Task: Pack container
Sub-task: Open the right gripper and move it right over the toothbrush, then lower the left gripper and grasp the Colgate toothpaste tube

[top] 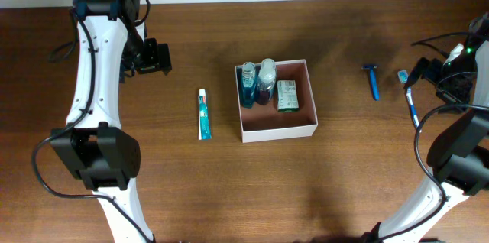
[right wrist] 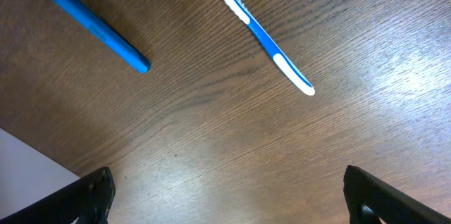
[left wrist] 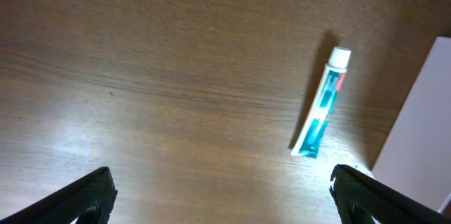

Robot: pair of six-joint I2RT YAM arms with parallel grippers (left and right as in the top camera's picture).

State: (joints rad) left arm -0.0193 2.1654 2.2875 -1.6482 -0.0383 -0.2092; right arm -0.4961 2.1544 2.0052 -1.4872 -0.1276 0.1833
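Sitting in container (top: pixel 279 131), 2 bottles (top: pixel 248 89), box (top: pixel 286 95) (soap?)

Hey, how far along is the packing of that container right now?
Done: two blue bottles and a small green-and-white box sit in the container. In hand: nothing; the left gripper and right gripper are both open and empty. Left: the toothpaste, razor and toothbrush lie on the table outside it.

Overhead, the light is even and soft, the picture sharp. Both wrist views show pale glare streaks on the dark brown wooden worktop (left wrist: pixel 176 41); the teal-and-white toothpaste tube (left wrist: pixel 320 108) throws a thin dark shadow.
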